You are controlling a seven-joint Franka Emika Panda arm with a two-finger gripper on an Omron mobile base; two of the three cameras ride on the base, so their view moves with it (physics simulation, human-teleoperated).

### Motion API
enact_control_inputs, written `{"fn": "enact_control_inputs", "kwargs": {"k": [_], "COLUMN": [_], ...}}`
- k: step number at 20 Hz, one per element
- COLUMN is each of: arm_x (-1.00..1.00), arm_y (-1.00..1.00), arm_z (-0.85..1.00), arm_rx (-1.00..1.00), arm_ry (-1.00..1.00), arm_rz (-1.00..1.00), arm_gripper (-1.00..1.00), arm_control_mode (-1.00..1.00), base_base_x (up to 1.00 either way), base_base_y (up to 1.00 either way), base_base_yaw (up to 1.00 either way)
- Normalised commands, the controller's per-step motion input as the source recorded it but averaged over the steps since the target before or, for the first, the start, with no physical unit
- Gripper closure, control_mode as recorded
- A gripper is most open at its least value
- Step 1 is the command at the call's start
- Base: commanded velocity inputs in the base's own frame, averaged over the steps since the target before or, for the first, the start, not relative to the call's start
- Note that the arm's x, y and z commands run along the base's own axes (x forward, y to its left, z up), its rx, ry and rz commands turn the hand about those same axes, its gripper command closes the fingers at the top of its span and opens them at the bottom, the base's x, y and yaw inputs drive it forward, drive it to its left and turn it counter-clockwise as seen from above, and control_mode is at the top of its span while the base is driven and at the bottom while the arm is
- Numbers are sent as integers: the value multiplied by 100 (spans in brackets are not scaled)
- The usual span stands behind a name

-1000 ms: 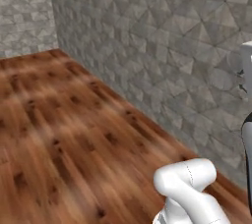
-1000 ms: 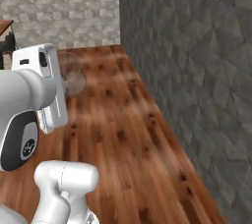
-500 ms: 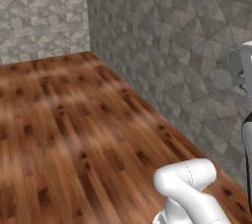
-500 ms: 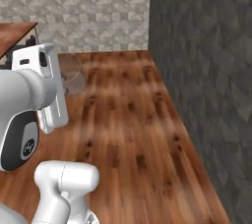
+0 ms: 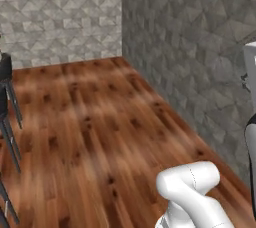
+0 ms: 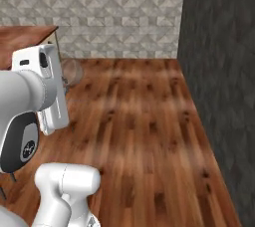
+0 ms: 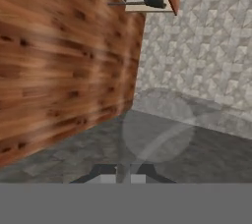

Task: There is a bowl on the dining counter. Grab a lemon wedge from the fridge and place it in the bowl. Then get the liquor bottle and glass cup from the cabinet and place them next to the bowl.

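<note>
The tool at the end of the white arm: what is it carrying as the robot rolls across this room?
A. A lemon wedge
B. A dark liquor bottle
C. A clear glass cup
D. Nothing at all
C. In the right base view a see-through glass cup sticks out beside the white hand, and in the hand view the same clear cup sits just ahead of the tool, whose tips are shut on its rim.

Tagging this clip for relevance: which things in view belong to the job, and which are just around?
Job:
- clear glass cup, in front of the gripper, whose jaws are shut on it
- brown wooden counter

Around:
- dark metal-legged stool
- wooden plank floor
- grey stone-tile wall
</note>
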Motion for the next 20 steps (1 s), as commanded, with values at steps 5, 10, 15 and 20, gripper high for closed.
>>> {"fn": "enact_control_inputs", "kwargs": {"k": [5,10,15,20], "arm_x": [0,0,0,0], "arm_y": [0,0,0,0], "arm_z": [0,0,0,0], "arm_rx": [0,0,0,0], "arm_ry": [0,0,0,0], "arm_rz": [0,0,0,0], "arm_gripper": [100,100,100,100], "arm_control_mode": [100,100,100,100], "base_base_x": [100,100,100,100], "base_base_y": [-4,-18,-15,-23], "base_base_yaw": [29,29,29,27]}}
